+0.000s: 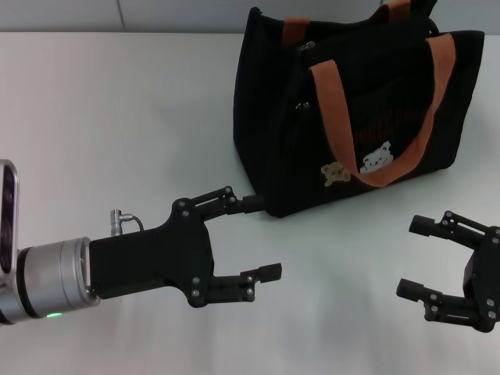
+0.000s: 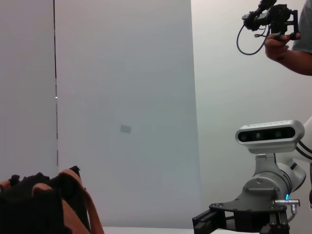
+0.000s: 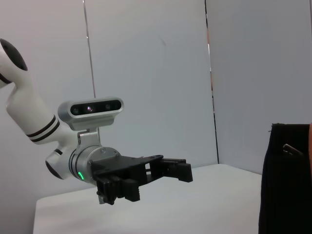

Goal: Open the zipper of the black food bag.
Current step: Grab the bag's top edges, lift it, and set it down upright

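The black food bag (image 1: 273, 133) stands upright at the far right of the white table, its orange-brown handles (image 1: 332, 109) drooping over the front with the bear pictures. Of the zipper I only make out small metallic pulls (image 1: 303, 103) at the bag's left end, near the top edge. My left gripper (image 1: 262, 238) is open just in front of the bag's lower left corner, its upper fingertip almost touching the fabric. My right gripper (image 1: 412, 256) is open and empty, in front of the bag's right half and clear of it. The right wrist view shows the bag's end (image 3: 285, 190) with a pull (image 3: 291, 148).
White table surface (image 1: 117, 117) spreads to the left of the bag. A grey wall lies behind the bag. In the left wrist view a person's hand holds a camera rig (image 2: 273, 22) high up behind my right arm (image 2: 265, 192).
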